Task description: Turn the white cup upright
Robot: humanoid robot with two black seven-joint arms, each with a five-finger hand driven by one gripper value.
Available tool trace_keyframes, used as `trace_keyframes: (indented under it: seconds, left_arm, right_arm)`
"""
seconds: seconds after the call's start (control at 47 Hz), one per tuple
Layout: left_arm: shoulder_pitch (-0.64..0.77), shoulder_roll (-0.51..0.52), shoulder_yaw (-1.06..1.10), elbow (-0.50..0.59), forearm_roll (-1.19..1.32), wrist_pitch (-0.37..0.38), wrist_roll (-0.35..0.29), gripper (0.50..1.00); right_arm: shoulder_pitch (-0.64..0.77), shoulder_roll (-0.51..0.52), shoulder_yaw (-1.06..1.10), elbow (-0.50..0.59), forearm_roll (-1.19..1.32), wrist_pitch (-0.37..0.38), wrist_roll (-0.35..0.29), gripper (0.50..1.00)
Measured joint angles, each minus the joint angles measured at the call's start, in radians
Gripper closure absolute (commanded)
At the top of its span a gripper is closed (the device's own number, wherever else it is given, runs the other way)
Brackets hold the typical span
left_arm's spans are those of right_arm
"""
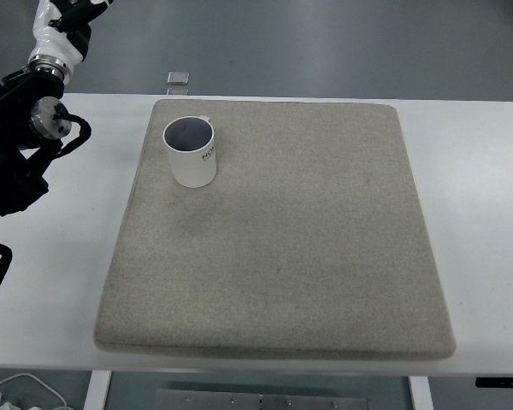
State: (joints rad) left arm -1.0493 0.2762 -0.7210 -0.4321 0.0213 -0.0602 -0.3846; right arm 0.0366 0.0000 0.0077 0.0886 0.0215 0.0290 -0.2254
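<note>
- The white cylindrical cup (191, 154) stands upright on the beige felt-like square mat (274, 248), in the upper left part of the mat, with its open mouth facing up and a dark inside visible.
- Some dark print shows on the side of the cup, too small to read.
- The mat lies on the white counter (479, 213) and covers most of its middle.
- The left arm (43, 94), black and white, shows at the upper left edge of the frame, well apart from the cup; I cannot tell the state of its fingers.
- A small grey square object (179, 79) lies on the floor beyond the top edge of the counter.
- White cables (17, 389) show at the lower left corner.
</note>
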Motion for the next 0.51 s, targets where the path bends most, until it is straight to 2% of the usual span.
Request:
trace_keyframes:
  seconds: [0.234,0.511]
  left_arm:
    - [0.005,0.001,-0.001,0.102,-0.156,-0.063,0.107,0.504]
    - [0.037,-0.013,-0.060,0.112,-0.304,-0.074,0.213,0.504]
  right_arm:
    - [0.000,0.000,0.003,0.000,0.000,0.000,0.000,0.570]
    - [-0.004,0.000,0.000,0.001,0.002,0.007,0.000,0.570]
